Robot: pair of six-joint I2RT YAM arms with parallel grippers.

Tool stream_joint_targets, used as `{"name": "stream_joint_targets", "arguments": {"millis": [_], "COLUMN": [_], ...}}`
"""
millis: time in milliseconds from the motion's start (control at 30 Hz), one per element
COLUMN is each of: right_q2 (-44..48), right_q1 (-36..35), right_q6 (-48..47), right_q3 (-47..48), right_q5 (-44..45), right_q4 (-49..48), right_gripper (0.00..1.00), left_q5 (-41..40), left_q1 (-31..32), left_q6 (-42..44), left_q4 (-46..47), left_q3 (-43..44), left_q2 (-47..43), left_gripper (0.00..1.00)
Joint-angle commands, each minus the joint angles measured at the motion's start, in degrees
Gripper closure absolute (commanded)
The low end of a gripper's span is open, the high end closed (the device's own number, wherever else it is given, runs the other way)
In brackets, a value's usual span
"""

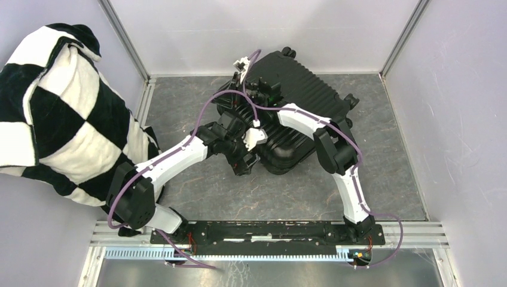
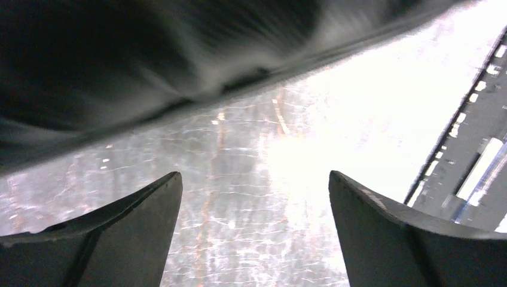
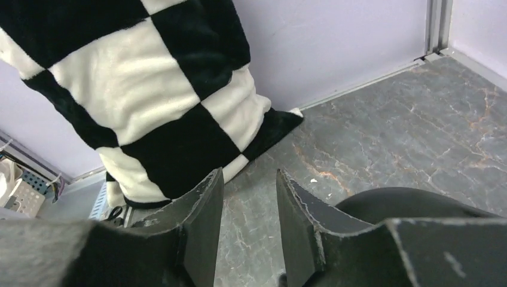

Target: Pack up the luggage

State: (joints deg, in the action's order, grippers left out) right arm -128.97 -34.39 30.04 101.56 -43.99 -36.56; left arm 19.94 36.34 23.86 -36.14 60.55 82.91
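The grey marbled table [image 1: 203,191] fills the overhead view. At its 9 o'clock a black-and-white checkered blanket [image 1: 60,107] hangs over the side wall, its left side cut off by the frame. The black ribbed luggage [image 1: 311,81] lies flat and closed between the table's centre and 12 o'clock. Its long axis runs diagonally: the end with the caster wheels [image 1: 353,100] points to about 1 or 2 o'clock and the other end to about 7 or 8. Both arms cross over it and hide much of its left half. The left arm [image 1: 179,156] reaches in from 7 o'clock to the case's near-left edge. The right arm [image 1: 353,191] bends over the shell from 5 o'clock. The pale marks on the base rail [image 1: 269,230] are too washed out in the left wrist view to read. In that view the left gripper [image 2: 254,179] is spread wide over bare table with nothing between its fingers, and a dark blurred mass crosses above it. The right gripper [image 3: 248,176] is parted by a narrow gap with nothing in it and faces the blanket. Whether the dark rounded form at its 4 o'clock is shell or arm cannot be told.
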Motion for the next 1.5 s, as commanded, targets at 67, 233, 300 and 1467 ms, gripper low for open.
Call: {"name": "stream_joint_targets", "arguments": {"millis": [67,233,300,1467], "right_q2": [7.54,22.55,29.63,58.23], "right_q1": [11.0,16.04,17.88,32.99], "right_q6": [-1.23,-1.85,-3.3,-4.41], "right_q3": [0.61,-10.92,-17.47,-63.98], "right_q5": [6.67,11.31,16.22,57.43], "right_q4": [8.34,7.15,9.04,25.45], "right_gripper": [0.53,0.52,0.52,0.57], "left_q5": [4.91,3.34,3.35,-23.86], "left_q1": [1.24,-1.01,-3.99,-20.6], "left_q6": [4.92,8.56,9.61,-22.33], "left_q4": [-9.79,-18.76,-21.13,15.54], "left_q3": [4.12,11.09,16.58,56.83], "left_q2": [-2.96,-7.74,-7.97,43.54], "left_gripper": [0.0,0.0,0.0,0.04]}}
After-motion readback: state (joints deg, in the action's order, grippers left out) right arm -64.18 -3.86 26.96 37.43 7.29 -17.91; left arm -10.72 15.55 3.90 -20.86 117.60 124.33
